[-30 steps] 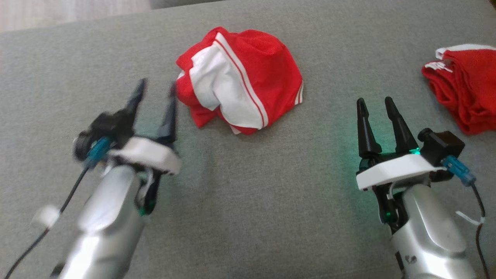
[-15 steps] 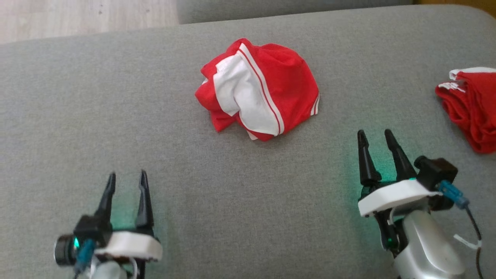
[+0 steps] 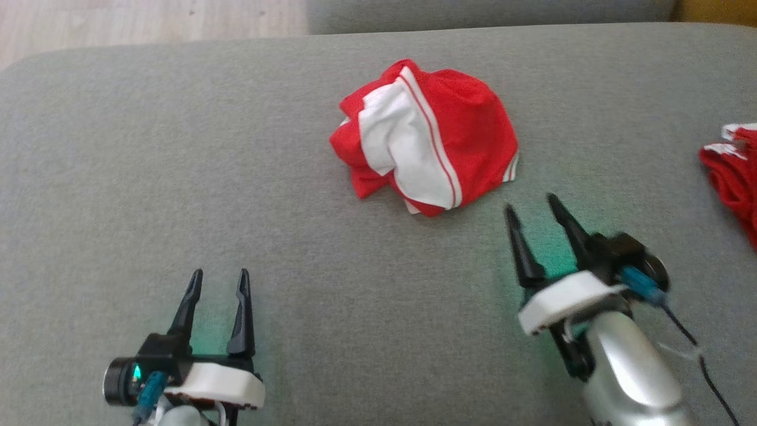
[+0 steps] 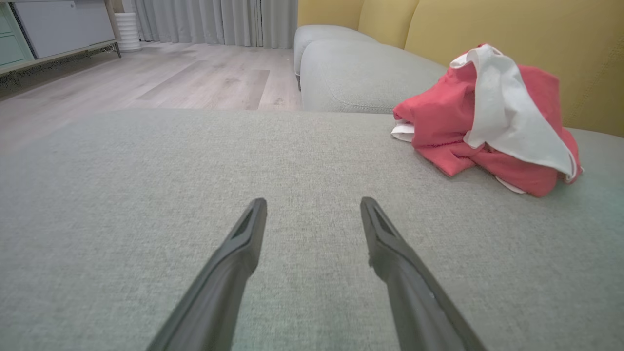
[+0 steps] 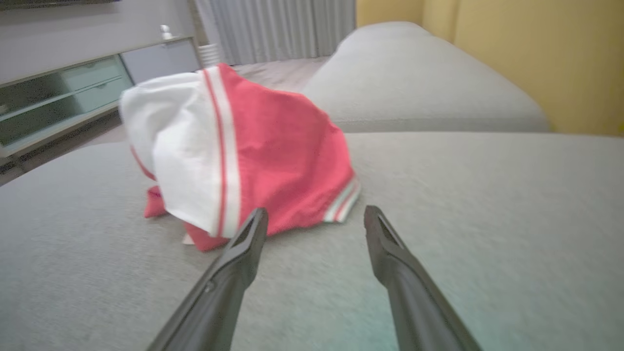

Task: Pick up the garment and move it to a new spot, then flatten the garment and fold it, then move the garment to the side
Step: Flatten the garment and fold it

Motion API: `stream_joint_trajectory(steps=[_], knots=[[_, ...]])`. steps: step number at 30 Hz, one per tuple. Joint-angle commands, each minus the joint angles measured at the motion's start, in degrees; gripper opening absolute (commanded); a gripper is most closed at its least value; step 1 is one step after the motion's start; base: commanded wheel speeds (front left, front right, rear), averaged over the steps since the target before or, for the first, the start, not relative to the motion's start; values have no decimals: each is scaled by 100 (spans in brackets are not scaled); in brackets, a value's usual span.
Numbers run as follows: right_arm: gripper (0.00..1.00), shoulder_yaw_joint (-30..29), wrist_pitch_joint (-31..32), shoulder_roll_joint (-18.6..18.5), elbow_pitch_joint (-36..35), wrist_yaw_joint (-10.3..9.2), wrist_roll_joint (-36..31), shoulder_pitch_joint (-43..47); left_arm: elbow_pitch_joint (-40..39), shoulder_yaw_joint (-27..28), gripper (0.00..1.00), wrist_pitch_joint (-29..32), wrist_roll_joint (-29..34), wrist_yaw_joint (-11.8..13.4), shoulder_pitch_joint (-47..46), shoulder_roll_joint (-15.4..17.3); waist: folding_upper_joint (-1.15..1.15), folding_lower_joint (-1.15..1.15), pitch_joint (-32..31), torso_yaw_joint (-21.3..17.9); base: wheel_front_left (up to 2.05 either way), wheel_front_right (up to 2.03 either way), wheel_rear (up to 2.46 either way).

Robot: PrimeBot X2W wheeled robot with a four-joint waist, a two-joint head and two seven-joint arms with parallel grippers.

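**Head view.** The garment (image 3: 432,136), a crumpled red mesh jersey with a white sleeve panel and red-and-white striped trim, lies heaped on the grey woven-fabric sofa cushion (image 3: 331,284). The left gripper (image 3: 220,275) has its two dark fingers spread wide and holds nothing. The heap sits well apart from it, ahead and to its right. The right gripper (image 3: 531,204) is equally wide and empty, and it stands near the heap, with the striped hem just ahead and slightly to its left. A smaller red cloth with white trim (image 3: 730,177) lies well off to that gripper's right.

**Left wrist view.** Bare cushion separates the parted fingers of the left gripper (image 4: 313,202) from the garment (image 4: 487,122), which lies ahead and to the right.

**Right wrist view.** The garment (image 5: 253,151) rises directly ahead of the right gripper (image 5: 316,212). Its left fingertip overlaps the lower edge of the heap in this view, but whether they touch cannot be told.

**Handling.** The fabric looks light, limp and loosely layered. It would probably drape, and it could shed layers if pinched shallowly. The striped hem corner nearest the right gripper, or a raised fold at the crown, appears the best place to take hold.
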Motion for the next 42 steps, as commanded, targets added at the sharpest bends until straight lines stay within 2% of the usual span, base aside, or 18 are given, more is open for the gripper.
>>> stream_joint_trajectory(steps=[1,3,6,9,19,36,37,38,39,42], knots=[[100,337,-14,32,-106,-5,-130,-403,-106,117,100,-55,36,-40,-185,6,0,0,38,144,0,0,0],[100,460,-14,32,-44,-5,-159,-486,-92,84,100,-55,30,-59,-192,2,0,0,48,204,0,0,0],[100,967,67,32,344,-5,-163,-826,-1,-151,100,-55,-70,-114,-187,-5,0,0,105,461,0,0,0],[100,1136,124,32,603,-5,-177,-1080,35,-312,100,-55,-192,-89,-188,-6,0,0,168,648,0,0,0],[100,1130,302,32,1076,-5,-402,-2068,67,-662,100,-56,-397,-39,-260,-7,0,0,290,1086,0,0,0],[100,1334,336,32,1253,-5,116,-2387,113,-1045,100,-56,-603,6,-337,-8,0,0,390,1336,0,0,0],[66,1323,335,32,1277,-5,125,-2396,118,-1062,100,-56,-615,8,-346,-8,0,0,396,1349,0,0,0],[24,1313,330,32,1299,-5,129,-2404,123,-1078,100,-56,-625,6,-356,-8,0,0,404,1363,0,0,0],[0,1295,318,32,1319,-5,143,-2410,125,-1093,100,-56,-630,3,-367,-8,0,0,412,1376,0,0,0],[0,1213,255,32,1394,-5,155,-2432,145,-1114,100,-56,-636,-1,-376,-8,0,0,401,1407,0,0,0]])
